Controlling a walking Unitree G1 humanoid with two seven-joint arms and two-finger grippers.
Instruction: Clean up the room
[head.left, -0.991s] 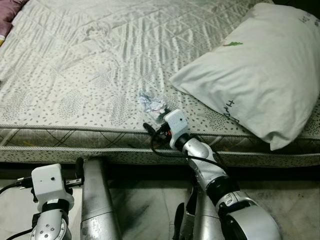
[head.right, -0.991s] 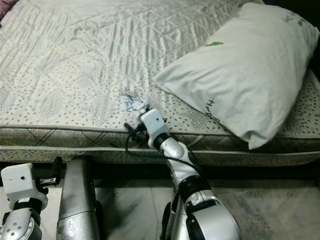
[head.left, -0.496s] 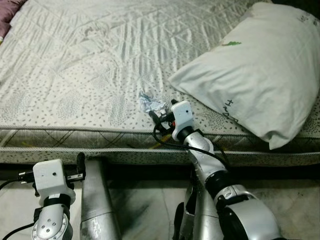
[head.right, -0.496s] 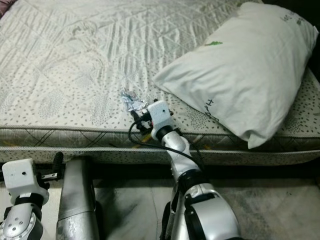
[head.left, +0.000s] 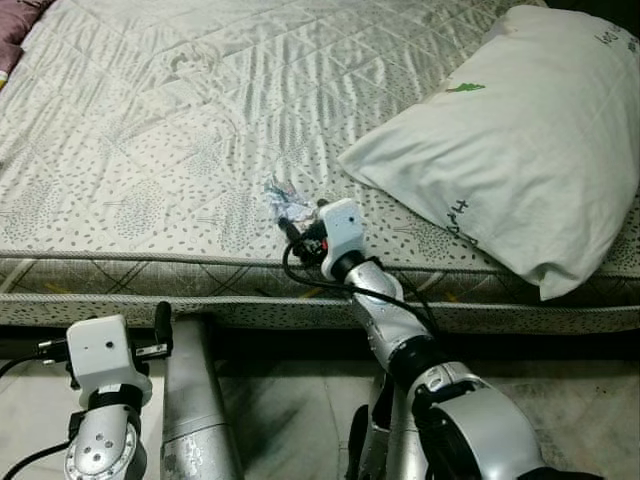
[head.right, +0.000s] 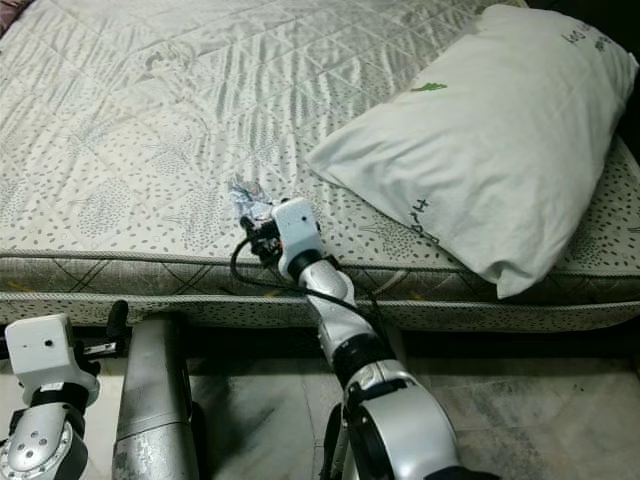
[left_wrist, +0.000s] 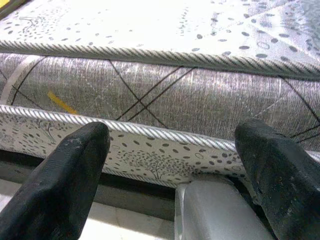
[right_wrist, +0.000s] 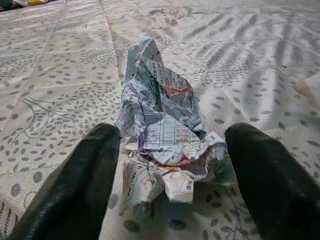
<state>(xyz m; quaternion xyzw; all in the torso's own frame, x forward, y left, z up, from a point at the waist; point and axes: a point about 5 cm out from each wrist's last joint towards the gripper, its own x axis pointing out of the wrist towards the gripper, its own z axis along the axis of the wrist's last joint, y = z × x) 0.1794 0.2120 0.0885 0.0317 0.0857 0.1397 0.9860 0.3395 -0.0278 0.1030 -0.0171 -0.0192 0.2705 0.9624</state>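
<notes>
While my right gripper (head.left: 296, 226) reached over the mattress edge in the left eye view, the crumpled paper wrapper (head.left: 282, 198) lay on the bed (head.left: 150, 130) near that edge, just ahead of my fingertips and well apart from the pillow (head.left: 510, 140). Risk, as I judged it: the wad was light and the quilted cover slick, so a fingertip arriving first on one side could nudge it away instead of trapping it. My left gripper (head.left: 160, 325) hung idle low beside the bed frame.

Right eye view: same layout; the wrapper sat at the tip of my right arm, with the cable looped under the wrist. Second risk: that loop could drag on the mattress piping.

Left wrist view: my left fingers (left_wrist: 75, 185) stood spread wide, holding nothing, facing the mattress side (left_wrist: 165, 100) and its corded seams.

Right wrist view: my right fingers (right_wrist: 70, 185) stood wide, one on each side of the wrapper, which sat between them but not yet gripped. Item: a loose ball of printed paper, white with small text, red and blue patches, folds springing open. Third risk: closing on a loose flap alone, which might tear or slip out.
</notes>
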